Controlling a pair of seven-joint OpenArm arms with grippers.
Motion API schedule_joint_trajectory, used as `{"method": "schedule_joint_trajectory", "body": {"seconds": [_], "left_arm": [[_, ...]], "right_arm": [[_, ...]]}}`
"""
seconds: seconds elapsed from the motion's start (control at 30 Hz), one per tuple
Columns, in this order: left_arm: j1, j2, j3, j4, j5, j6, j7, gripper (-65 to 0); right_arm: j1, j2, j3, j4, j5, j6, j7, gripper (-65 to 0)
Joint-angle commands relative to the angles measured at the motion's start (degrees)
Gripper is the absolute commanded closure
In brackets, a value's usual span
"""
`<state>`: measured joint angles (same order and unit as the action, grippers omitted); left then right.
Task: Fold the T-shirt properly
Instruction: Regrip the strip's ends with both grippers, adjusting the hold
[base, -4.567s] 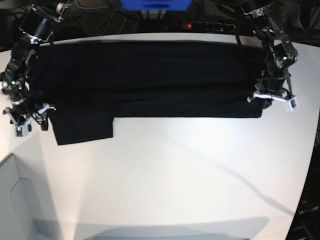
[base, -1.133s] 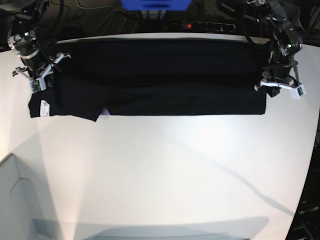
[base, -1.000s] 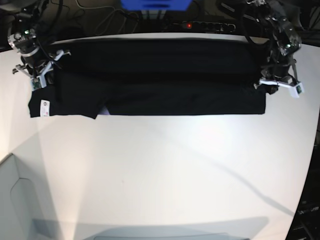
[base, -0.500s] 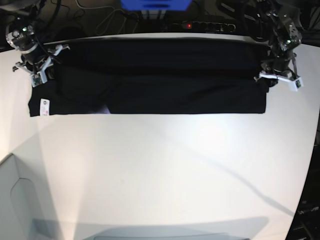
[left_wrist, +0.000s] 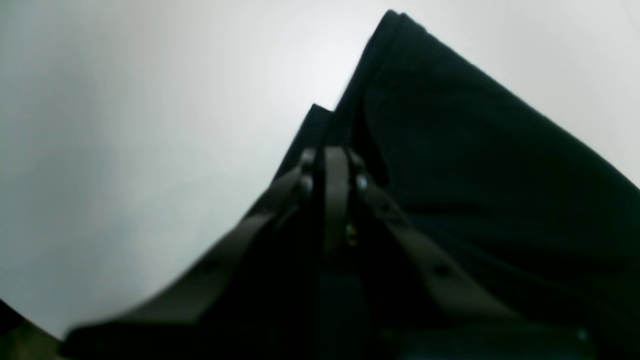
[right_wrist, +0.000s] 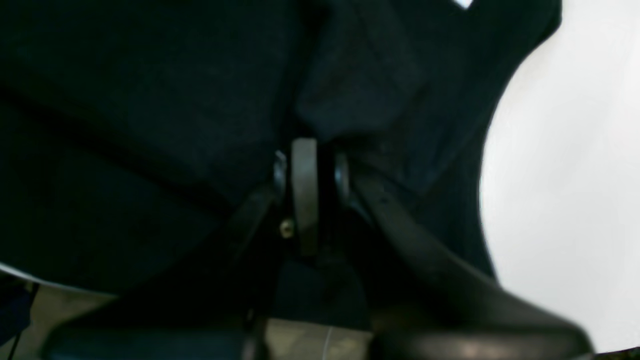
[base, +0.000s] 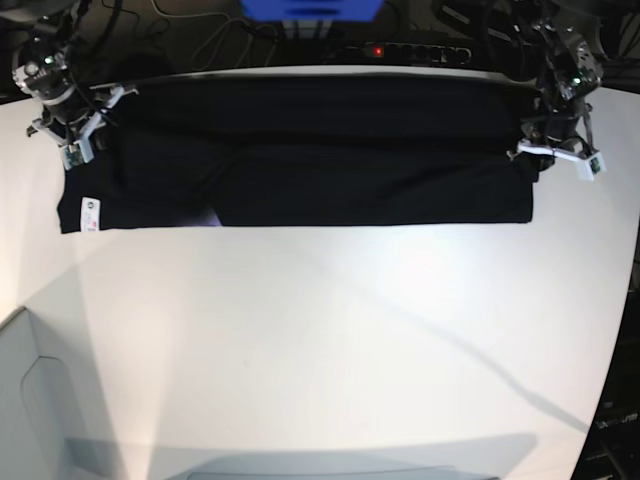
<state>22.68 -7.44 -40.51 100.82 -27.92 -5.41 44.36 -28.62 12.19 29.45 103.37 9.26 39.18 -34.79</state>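
white table (base: 330, 350), power strip (base: 405, 52) behind, blue box (base: 310, 9)

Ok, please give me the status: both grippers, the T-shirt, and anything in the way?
Left gripper shut on the T-shirt edge. Right gripper jaws close together at the opposite end; grip unclear. T-shirt a long folded band across the table. Nothing in the way.

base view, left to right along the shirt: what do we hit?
right gripper → white tag at the shirt's left corner → long black T-shirt folded into a band across the table → left gripper at the shirt's right end.
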Motion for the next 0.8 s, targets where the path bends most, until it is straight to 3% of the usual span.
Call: {"method": "schedule_joint_trajectory", "body": {"seconds": [0.0,0.13,0.23,0.4,0.6,0.77], "left_arm": [[-0.1,-0.7,-0.2,0.9,-0.1,-0.2,-1.1,-0.1],[0.0,-0.7,-0.3,0.9,-0.1,0.3,-1.1,-3.1],[0.2,-0.7,-0.5,0.9,-0.1,0.3,-1.1,-16.3],[1.5,-0.7,-0.6,1.6,-0.2,0.0,-1.1,-36.1],[1.5,-1.9,-3.1,1.6,-0.4,0.0,-1.1,-38.4],[0.8,-2.3,-5.0,-1.0,-0.6,-0.2,-1.2,-38.5]], "right_arm": [[-0.3,0.8,0.5,0.8,0.4,0.8,0.9,-8.2],[-0.5,0.8,2.2,1.1,0.4,0.8,0.9,-20.6],[-0.2,0.3,6.0,1.4,0.5,0.8,0.9,-27.7],[1.3,-0.7,10.1,2.0,0.8,0.8,0.9,-30.2],[1.9,-4.8,10.7,7.3,0.6,0.8,0.9,-30.2],[2.1,-7.1,7.0,8.1,0.5,0.8,0.9,-30.2]]}}
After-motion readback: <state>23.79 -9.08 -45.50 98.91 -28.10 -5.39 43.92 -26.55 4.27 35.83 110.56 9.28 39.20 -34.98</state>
